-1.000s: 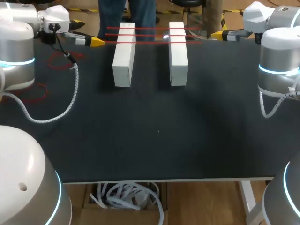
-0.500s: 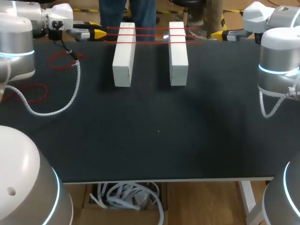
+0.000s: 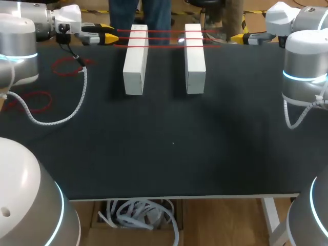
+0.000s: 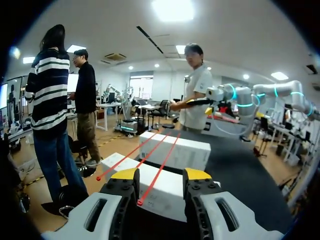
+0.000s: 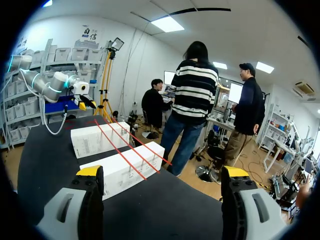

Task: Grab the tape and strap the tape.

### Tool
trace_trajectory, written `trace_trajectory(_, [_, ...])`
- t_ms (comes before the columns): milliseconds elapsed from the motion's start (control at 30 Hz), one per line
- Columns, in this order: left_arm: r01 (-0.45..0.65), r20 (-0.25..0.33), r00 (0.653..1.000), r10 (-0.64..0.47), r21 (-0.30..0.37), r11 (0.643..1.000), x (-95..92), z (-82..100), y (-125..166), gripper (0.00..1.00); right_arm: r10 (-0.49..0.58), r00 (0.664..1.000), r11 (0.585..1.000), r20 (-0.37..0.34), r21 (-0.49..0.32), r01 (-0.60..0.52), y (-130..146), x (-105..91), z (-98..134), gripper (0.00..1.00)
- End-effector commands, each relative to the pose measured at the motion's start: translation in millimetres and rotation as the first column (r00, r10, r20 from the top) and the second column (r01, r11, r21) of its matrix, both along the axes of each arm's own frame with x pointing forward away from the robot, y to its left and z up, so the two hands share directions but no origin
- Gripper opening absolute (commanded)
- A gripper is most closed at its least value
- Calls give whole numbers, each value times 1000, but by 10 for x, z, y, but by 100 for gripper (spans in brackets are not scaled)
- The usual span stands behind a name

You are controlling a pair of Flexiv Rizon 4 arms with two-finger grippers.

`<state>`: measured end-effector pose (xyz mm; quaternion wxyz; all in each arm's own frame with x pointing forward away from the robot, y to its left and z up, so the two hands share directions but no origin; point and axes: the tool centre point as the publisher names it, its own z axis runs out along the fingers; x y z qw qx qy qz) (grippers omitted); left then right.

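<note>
CHANGE: left gripper (image 3: 110,37) advanced onto thin red tape strips (image 3: 166,38) spanning two white rectangular blocks (image 3: 135,61) at far table edge | jaws spread, strip end between, ungripped | right gripper (image 3: 238,37) spread, unmoved | grab judged imminent

Mid-frame: left gripper (image 4: 161,175) with its yellow-tipped fingers (image 4: 125,174) apart, one red tape (image 4: 158,170) running through the gap without touching either finger. That tape and two more beside it lie across the near white block (image 4: 167,191) and the far white block (image 4: 175,150), both on the black table (image 4: 240,172). Right arm (image 4: 250,96) visible well beyond the blocks.
</note>
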<state>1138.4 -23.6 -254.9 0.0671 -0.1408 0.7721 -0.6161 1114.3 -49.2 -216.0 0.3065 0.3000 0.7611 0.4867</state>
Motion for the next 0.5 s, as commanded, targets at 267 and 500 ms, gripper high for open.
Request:
trace_trajectory(267, [83, -14, 996, -83, -19, 996, 183, -185, -44, 33, 0, 1000, 1000, 0, 0, 0, -2, -1, 0, 100])
trace_trajectory(500, [116, -15, 993, -116, -20, 993, 231, -263, -47, 35, 0, 1000, 1000, 0, 0, 0, -2, -1, 0, 100])
